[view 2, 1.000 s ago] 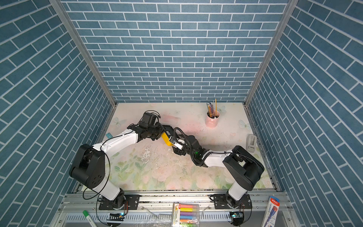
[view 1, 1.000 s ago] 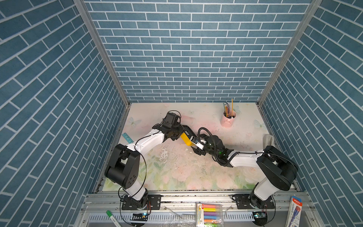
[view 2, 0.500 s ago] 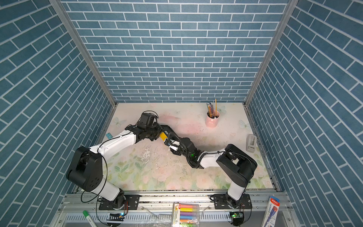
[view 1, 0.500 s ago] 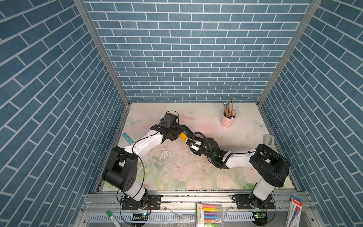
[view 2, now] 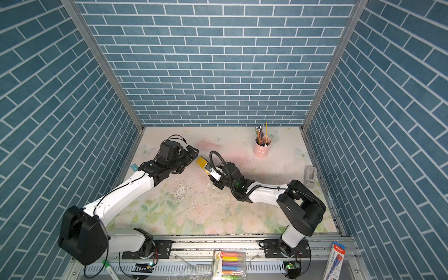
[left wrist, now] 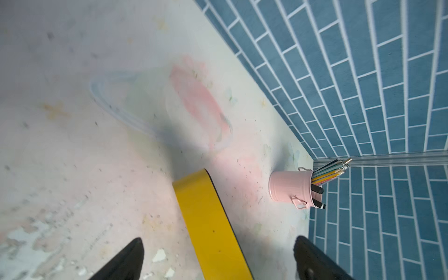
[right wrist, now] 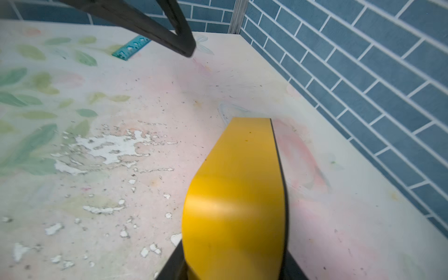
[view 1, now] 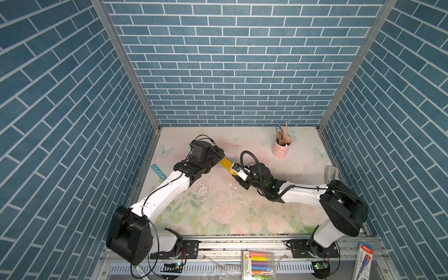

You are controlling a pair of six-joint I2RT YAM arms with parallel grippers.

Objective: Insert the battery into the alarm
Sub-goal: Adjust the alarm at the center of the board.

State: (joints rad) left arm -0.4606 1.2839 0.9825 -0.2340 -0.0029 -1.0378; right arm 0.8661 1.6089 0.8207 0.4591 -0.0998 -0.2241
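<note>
The right hand (view 1: 237, 171) grips the yellow alarm (view 1: 226, 163).

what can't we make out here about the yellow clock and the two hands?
Battery: in no view.
Yellow rounded clock: edge-on everywhere, only yellow rim and thin black edge show; dial and back panel hidden.
Right hand: finger contact on the clock cut off by the right wrist picture's edge; too small in both top views.
Left hand: open wide of the clock; finger bases cut off by the left wrist picture's edge.
</note>
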